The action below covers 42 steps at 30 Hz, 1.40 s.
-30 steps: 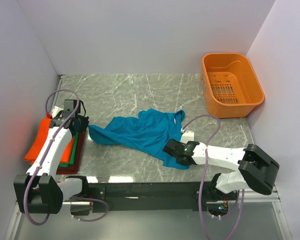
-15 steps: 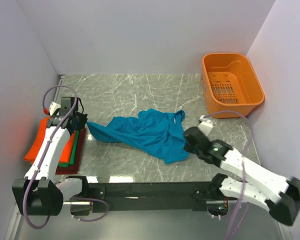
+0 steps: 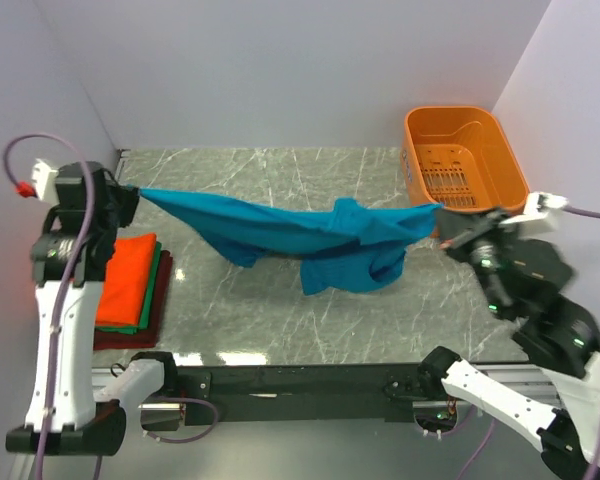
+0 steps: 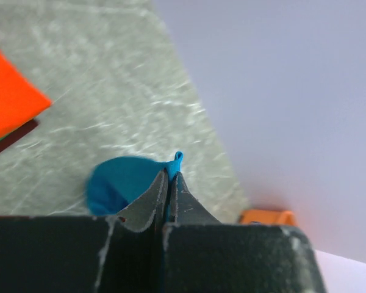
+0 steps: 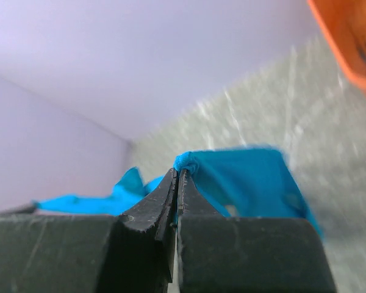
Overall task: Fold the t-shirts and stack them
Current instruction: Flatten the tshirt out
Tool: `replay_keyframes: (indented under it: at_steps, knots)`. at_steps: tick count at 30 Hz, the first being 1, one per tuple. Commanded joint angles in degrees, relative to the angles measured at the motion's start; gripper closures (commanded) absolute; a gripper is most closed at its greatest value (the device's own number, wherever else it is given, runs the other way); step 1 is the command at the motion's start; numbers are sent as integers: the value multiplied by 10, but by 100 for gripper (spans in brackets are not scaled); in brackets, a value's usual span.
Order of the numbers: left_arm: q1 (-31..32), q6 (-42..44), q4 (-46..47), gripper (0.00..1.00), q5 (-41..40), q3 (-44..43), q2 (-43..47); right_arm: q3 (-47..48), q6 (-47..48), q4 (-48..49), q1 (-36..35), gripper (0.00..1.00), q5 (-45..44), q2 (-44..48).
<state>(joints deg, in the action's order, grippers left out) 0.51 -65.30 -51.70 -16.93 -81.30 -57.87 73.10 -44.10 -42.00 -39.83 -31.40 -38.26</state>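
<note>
A teal-blue t-shirt (image 3: pixel 310 235) hangs stretched in the air above the table, sagging in the middle. My left gripper (image 3: pixel 132 190) is shut on its left end, high at the left. In the left wrist view the left gripper (image 4: pixel 170 176) pinches a small tip of the teal-blue t-shirt (image 4: pixel 119 183). My right gripper (image 3: pixel 442 212) is shut on the right end, near the basket. Between its tips in the right wrist view, the right gripper (image 5: pixel 179 173) clamps a bunched edge of the teal-blue t-shirt (image 5: pixel 250 180). Folded t-shirts, orange on top (image 3: pixel 127 278), green and dark red under it, lie stacked at the left.
An orange plastic basket (image 3: pixel 465 168) stands at the back right of the marble table (image 3: pixel 280 320). White walls close in the table on three sides. The folded stack sits close to the left wall, below the left arm.
Both arms have risen and spread apart, lifting the teal-blue t-shirt off the table and stretching it. The right gripper closed on the shirt's near right edge before lifting.
</note>
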Motion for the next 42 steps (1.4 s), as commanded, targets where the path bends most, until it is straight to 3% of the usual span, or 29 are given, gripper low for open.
replay_keyframes:
  at_steps: [1, 9, 17, 21, 22, 26, 29, 33, 35, 37, 40, 42]
  knots:
    - [-3, 13, -38, 99, -21, -75, 35, 78, 42, 5, 4, 100, -55, 13]
    - [-2, 17, -38, 99, -5, -221, 43, 207, 96, 16, 5, 100, -48, -8]
    - [-3, 14, 48, 99, 42, -210, -41, 191, 140, 134, 12, 100, -31, -104]
    - [-3, 12, 137, 99, 61, -188, -116, 220, 113, 193, 111, 100, 105, -216]
    - [-3, 12, 153, 99, 64, -189, -131, 225, 101, 207, 169, 100, 207, -238]
    - [-3, 20, 215, 99, 77, -235, -232, 286, 42, 301, 268, 100, 393, -397]
    - [-24, 32, 231, 99, 91, -342, -344, 389, 16, 353, 304, 100, 483, -486]
    - [-64, 32, 200, 99, 156, -585, -507, 596, -26, 340, 353, 100, 545, -652]
    - [-77, 26, 217, 99, 182, -615, -523, 698, -44, 330, 369, 100, 563, -697]
    - [-98, 17, 256, 100, 208, -567, -496, 706, -85, 354, 389, 100, 591, -719]
    - [-118, 10, 300, 99, 218, -460, -437, 608, -105, 397, 395, 100, 602, -681]
    - [-122, 17, 302, 99, 212, -385, -400, 487, -106, 419, 395, 100, 601, -631]
